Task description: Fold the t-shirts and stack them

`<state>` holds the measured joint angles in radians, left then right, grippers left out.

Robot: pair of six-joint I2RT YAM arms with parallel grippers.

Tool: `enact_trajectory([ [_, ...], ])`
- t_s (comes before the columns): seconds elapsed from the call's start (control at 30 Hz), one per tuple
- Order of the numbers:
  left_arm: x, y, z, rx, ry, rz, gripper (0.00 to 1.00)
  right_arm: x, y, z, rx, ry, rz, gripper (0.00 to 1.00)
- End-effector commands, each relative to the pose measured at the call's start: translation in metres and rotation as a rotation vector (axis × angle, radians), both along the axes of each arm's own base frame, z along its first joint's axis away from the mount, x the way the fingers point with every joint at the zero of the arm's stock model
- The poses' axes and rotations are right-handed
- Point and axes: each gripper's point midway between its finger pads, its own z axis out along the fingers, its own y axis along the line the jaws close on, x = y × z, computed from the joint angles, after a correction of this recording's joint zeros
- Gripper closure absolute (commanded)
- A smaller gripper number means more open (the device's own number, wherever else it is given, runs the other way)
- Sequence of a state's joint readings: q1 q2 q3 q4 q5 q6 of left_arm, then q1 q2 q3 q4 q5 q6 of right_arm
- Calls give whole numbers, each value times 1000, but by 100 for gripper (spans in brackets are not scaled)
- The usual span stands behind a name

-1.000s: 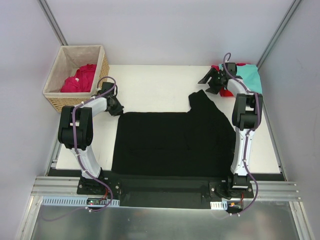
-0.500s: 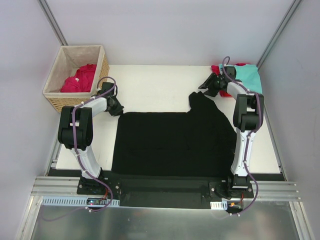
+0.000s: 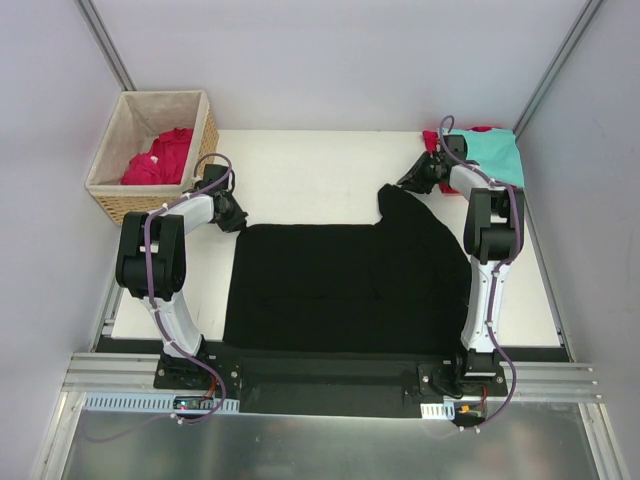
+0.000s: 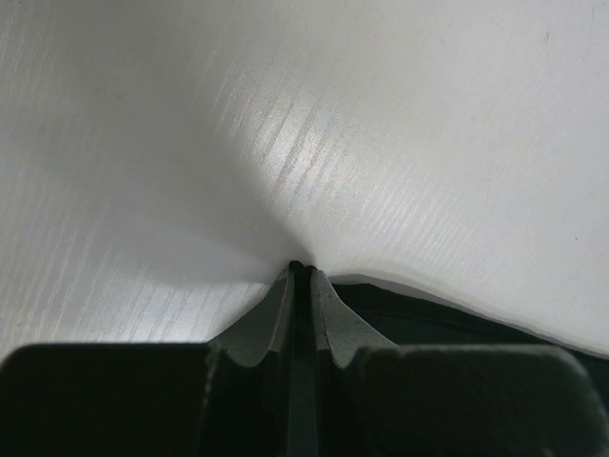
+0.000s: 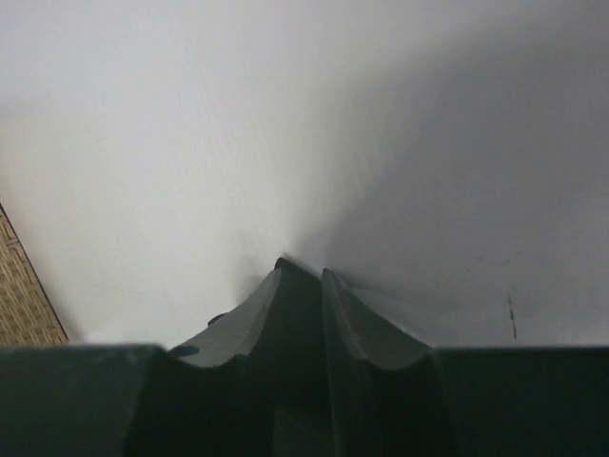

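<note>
On the white table (image 3: 320, 165), a black shirt (image 3: 340, 285) is spread flat in front of the arm bases, over most of the near half. Its long axis is judged to run left to right across the table. A narrower lobe, perhaps a sleeve, points toward the far right corner; neck and hem cannot be told apart. The left gripper (image 3: 236, 218) is set at the far left corner of the cloth with its jaws pressed together. Dark cloth is seen just beside the fingers in the wrist view, but whether it is pinched cannot be told. The right gripper (image 3: 408, 182) is placed at the tip of the lobe, its jaws a narrow way apart with something dark between them, so no hold can be confirmed. The step is judged to be the taking of both far corners for a fold. It would be done well if both corners were gripped firmly, raised to an even height, kept taut and carried toward the near edge, so that the crease is laid straight along the long axis. A teal shirt (image 3: 497, 155) lies at the far right corner, and a pink shirt (image 3: 160, 158) is in the basket (image 3: 115, 195).
</note>
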<state>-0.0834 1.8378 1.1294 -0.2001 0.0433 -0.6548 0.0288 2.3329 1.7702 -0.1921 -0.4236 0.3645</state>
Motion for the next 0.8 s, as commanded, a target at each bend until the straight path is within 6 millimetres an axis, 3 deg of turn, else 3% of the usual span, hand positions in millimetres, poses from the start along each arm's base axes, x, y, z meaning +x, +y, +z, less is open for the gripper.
enact_trajectory([
  [0.0,-1,6,12,13,-11,20,100,-13,-2,-8,-38,66,-17,77],
  [0.2,1,6,12,16,-14,17,100,-9,-5,-5,-54,67,-24,87],
  [0.27,0,7,12,22,-13,17,100,-8,-6,-3,-60,62,-31,100],
  [0.47,0,6,13,15,-14,16,100,-5,-5,16,-74,14,-17,100],
  [0.77,9,-1,35,-4,-93,-43,100,-5,-2,91,-91,-146,5,100],
])
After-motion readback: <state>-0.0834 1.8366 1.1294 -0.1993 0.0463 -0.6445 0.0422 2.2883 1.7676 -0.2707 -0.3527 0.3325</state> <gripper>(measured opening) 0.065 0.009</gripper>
